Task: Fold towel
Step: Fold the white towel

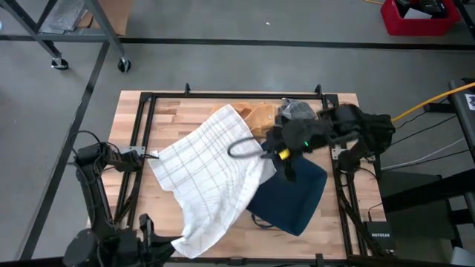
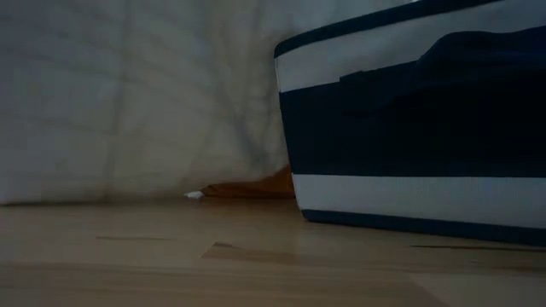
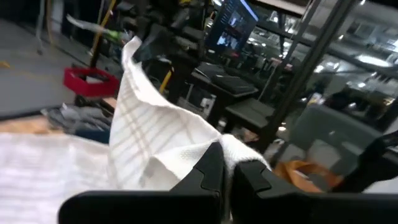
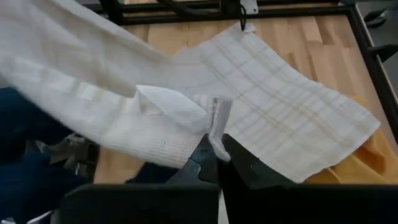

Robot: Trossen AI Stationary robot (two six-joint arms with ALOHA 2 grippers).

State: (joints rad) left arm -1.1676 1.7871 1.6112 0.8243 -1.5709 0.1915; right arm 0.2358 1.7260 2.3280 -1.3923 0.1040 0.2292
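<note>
Inspection of the wooden worktop (image 1: 185, 104) from the high view: a white checked towel (image 1: 211, 174) is held up by both tools above the middle, running from the far centre toward the near left, where one end is held up in the left tool. Its surface is rumpled, not flat.

Left tool (image 3: 227, 177): fingers pinched together on a corner of the towel, as the left wrist view shows; the cloth rises from the fingertips in a raised fold. In the high view this arm sits at the left side of the worktop, its tool at the towel's near corner (image 1: 152, 156).

Right tool (image 4: 216, 158): fingers closed on a thin edge of the towel, seen in the right wrist view, with the fabric stretching away above the boards. In the high view the right arm reaches in from the right, its tool over the towel's right edge (image 1: 276, 153).

A dark navy fabric bin lies at the near right, partly under the towel. An orange-tan cloth (image 1: 256, 115) and a grey crumpled cloth (image 1: 295, 110) lie at the far centre, beside the towel's far end.

Low view: white fabric fills the left, a navy item with white stripes (image 2: 418, 128) the right.
</note>
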